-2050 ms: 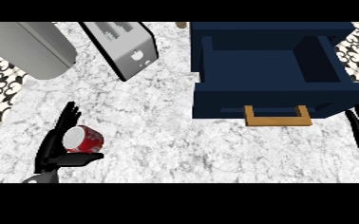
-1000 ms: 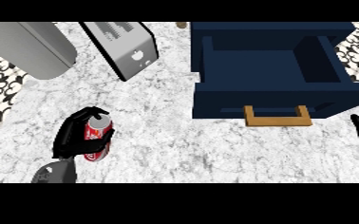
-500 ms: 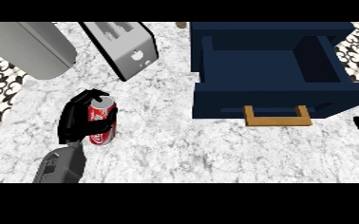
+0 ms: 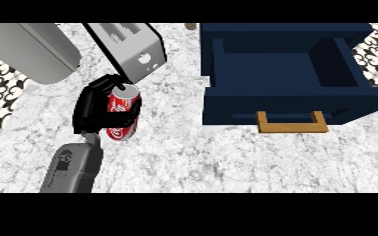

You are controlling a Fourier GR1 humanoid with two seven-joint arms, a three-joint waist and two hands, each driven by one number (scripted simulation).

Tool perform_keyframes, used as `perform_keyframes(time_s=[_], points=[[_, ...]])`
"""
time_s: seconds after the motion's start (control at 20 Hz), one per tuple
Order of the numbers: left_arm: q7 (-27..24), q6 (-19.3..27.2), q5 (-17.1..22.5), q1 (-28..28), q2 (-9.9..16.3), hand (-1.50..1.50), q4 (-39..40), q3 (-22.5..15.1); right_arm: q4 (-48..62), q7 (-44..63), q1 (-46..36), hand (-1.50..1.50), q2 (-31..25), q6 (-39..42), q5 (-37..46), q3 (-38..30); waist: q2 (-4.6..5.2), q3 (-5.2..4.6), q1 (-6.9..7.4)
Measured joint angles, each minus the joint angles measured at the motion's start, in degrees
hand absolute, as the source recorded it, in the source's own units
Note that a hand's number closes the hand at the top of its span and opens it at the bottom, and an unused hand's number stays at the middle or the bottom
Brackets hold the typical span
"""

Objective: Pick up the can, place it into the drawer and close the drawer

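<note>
Head view: left hand (image 4: 94, 111) now wrapped around the red can (image 4: 122, 114) and lifted it, next stop the open drawer (image 4: 284, 111).

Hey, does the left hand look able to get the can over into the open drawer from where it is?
Probably yes. The left hand is curled round the can, the blue drawer stands open to its right, and only bare counter lies between them.

Black left hand (image 4: 94, 110), seemingly boxy grey forearm (image 4: 71, 168)
</note>
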Motion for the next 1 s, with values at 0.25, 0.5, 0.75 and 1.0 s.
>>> perform_keyframes(time_s=[0.25, 0.5, 0.75, 1.0], points=[[6.3, 4.8, -1.5, -4.4, -1.3, 1.50, -4.6, -5.1, -1.0, 0.4, 0.2, -1.50, 0.5, -0.2, 0.7, 0.2, 0.01, 0.01, -0.08], [13.6, 9.2, -2.0, -11.3, -1.9, 1.50, -6.1, -9.2, -0.4, 0.5, -0.8, -1.50, 0.7, -0.7, 1.1, 0.1, 0.05, 0.00, -0.20], [19.1, 14.9, -2.3, -20.2, -2.0, 1.50, -4.2, -13.5, 0.8, 0.1, -1.9, -1.50, 0.8, -0.9, 2.7, 0.9, 0.07, -0.01, -0.39], [22.2, 20.3, -2.5, -29.8, -2.1, 1.50, 0.3, -16.4, 0.6, -0.1, -1.7, -1.50, 1.0, -0.5, 2.2, 0.4, 0.13, 0.02, -0.70]])
